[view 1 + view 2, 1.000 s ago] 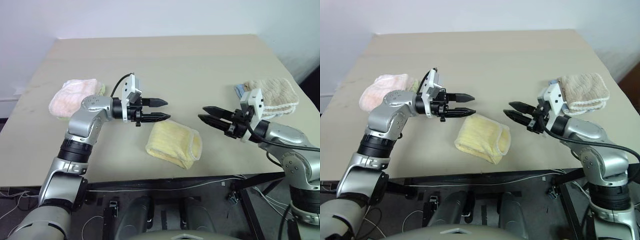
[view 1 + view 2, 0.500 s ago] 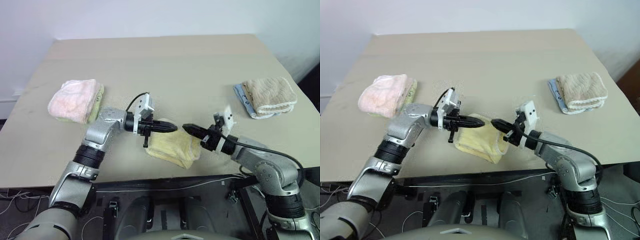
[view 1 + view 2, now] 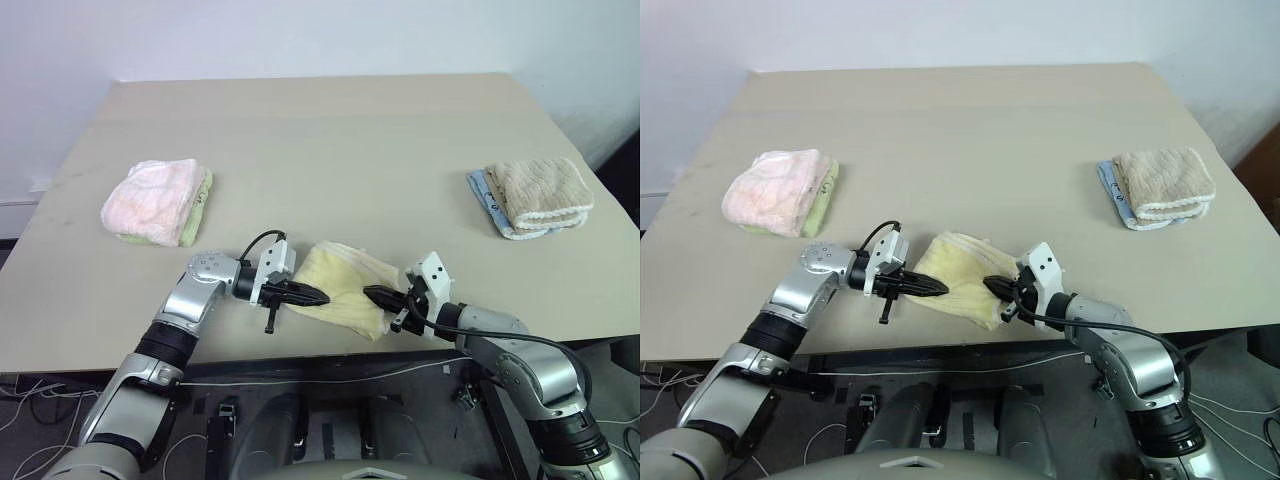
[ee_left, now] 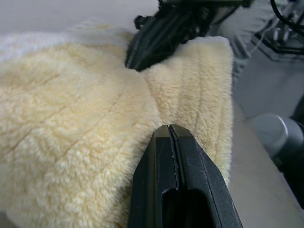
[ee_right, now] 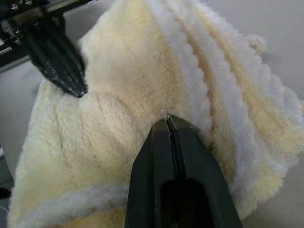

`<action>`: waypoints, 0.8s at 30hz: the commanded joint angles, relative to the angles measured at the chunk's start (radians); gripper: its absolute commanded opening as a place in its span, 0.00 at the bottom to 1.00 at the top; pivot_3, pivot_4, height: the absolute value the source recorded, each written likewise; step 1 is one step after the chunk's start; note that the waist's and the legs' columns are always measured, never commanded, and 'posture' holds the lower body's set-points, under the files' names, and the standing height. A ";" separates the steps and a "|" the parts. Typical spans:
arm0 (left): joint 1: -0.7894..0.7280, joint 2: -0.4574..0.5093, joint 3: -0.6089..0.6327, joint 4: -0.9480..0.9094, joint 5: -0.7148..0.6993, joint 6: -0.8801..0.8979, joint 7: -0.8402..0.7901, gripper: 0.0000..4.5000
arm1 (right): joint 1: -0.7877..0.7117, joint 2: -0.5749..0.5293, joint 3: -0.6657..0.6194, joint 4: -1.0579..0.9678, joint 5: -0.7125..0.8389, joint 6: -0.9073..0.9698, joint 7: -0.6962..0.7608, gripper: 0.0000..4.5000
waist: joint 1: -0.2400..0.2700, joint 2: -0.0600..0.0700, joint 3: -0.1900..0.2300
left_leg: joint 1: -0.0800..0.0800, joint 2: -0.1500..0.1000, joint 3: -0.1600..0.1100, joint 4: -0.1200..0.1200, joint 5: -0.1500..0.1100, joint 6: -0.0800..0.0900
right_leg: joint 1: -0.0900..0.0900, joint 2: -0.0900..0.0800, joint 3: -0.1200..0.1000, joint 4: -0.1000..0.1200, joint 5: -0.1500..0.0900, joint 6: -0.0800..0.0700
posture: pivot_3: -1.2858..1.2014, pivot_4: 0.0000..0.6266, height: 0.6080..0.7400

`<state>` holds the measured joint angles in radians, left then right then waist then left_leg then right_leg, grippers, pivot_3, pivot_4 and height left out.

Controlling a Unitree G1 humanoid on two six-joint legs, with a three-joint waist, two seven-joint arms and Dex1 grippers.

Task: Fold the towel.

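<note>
A: Where the desk [image 3: 330, 130] meets its near edge, what is entered first?

B: Item one, the towel [image 3: 345, 285]: pale yellow terry cloth, ribbed, lighter hem, lying bunched and partly doubled over just inside the near edge, about midway across.

A: And the end effectors beside it?

B: Item two, the left end effector [image 3: 312, 296]: fingers pressed together with no gap between them, tip resting against the towel's left side. The left wrist view shows the closed tip pushed into the pile; whether any cloth is pinched between the fingers cannot be told. Item three, the right end effector [image 3: 378, 296]: likewise closed tight, tip against the towel's right side, next to the white hemmed folds. Again, a pinch of cloth cannot be confirmed. The two tips point toward one another across the towel, apart.

A: Further back?

B: Item four, the pink towel [image 3: 153, 200]: folded, mid-depth on the left, sitting on a greenish cloth [image 3: 198, 208] that shows along its right side. Item five, the beige-brown towel [image 3: 540, 188] with white trim: folded, mid-depth on the right, lying on a blue cloth [image 3: 488, 205]. Both well apart from the yellow one.

A: Beyond those?

B: Bare desk surface up to a pale wall [image 3: 300, 40].
</note>
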<state>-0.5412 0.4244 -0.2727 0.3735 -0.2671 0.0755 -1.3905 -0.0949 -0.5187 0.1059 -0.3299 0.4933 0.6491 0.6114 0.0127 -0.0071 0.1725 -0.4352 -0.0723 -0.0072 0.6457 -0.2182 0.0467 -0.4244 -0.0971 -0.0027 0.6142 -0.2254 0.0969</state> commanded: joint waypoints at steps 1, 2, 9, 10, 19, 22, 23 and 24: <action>-0.023 -0.017 0.019 -0.008 0.006 -0.007 0.029 0.01 | -0.036 0.004 -0.022 0.025 0.007 -0.010 0.030 0.00 | 0.000 0.000 0.000 | 0.000 0.000 0.000 0.000 0.000 0.000 | 0.000 0.000 0.000 0.000 0.000 0.000 | 0.52 0.24 1.00; -0.024 -0.023 0.032 -0.020 -0.006 0.010 0.043 0.01 | -0.046 0.003 -0.040 0.015 0.034 0.001 0.044 0.00 | 0.000 0.000 0.000 | 0.000 0.000 0.000 0.000 0.000 0.000 | 0.000 0.000 0.000 0.000 0.000 0.000 | 0.52 0.24 1.00; -0.023 0.008 0.116 -0.194 -0.094 0.094 0.071 0.00 | -0.093 -0.056 -0.160 -0.041 0.222 0.157 0.117 0.28 | -0.001 0.000 0.000 | -0.004 0.000 0.000 0.001 0.000 0.001 | -0.001 0.000 0.000 0.001 0.001 0.002 | 0.52 0.24 1.00; -0.029 0.016 0.133 -0.219 -0.115 0.125 0.076 0.00 | -0.100 -0.063 -0.175 -0.045 0.241 0.175 0.117 0.36 | -0.001 0.000 0.000 | -0.005 0.000 0.000 0.001 0.000 0.000 | -0.002 0.000 0.000 0.001 0.001 0.002 | 0.52 0.24 1.00; -0.073 0.074 0.252 -0.325 -0.231 0.314 0.166 0.00 | -0.105 -0.074 -0.383 0.078 0.484 0.492 -0.009 1.00 | 0.000 0.000 0.000 | -0.006 0.000 0.000 0.001 0.000 0.001 | -0.002 0.000 0.000 0.001 0.001 0.001 | 0.52 0.24 1.00; -0.023 0.109 0.224 -0.325 -0.169 0.275 0.172 0.00 | -0.106 -0.061 -0.498 0.123 0.609 0.570 -0.053 1.00 | -0.003 0.001 0.000 | -0.006 0.000 0.000 0.000 0.001 0.002 | -0.003 0.000 0.000 0.001 0.001 0.002 | 0.52 0.24 1.00; -0.012 0.109 0.227 -0.340 -0.185 0.299 0.176 0.00 | -0.107 -0.060 -0.526 0.137 0.636 0.588 -0.070 1.00 | -0.003 0.001 0.000 | -0.006 0.000 0.000 0.000 0.001 0.002 | -0.003 0.000 0.000 0.001 0.001 0.002 | 0.52 0.24 1.00; -0.005 0.107 0.234 -0.363 -0.215 0.336 0.180 0.00 | -0.105 -0.062 -0.545 0.142 0.658 0.607 -0.092 1.00 | -0.002 0.000 0.000 | -0.006 0.000 0.000 -0.001 0.001 0.002 | -0.003 0.000 0.000 0.001 0.001 0.002 | 0.52 0.24 1.00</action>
<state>-0.5427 0.5274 -0.0470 0.0653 -0.4500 0.3827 -1.2163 -0.1918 -0.5828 -0.3875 -0.1857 1.0887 1.2301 0.5454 0.0108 -0.0066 0.1729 -0.4411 -0.0721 -0.0070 0.6452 -0.2171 0.0491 -0.4276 -0.0970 -0.0024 0.6151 -0.2245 0.0985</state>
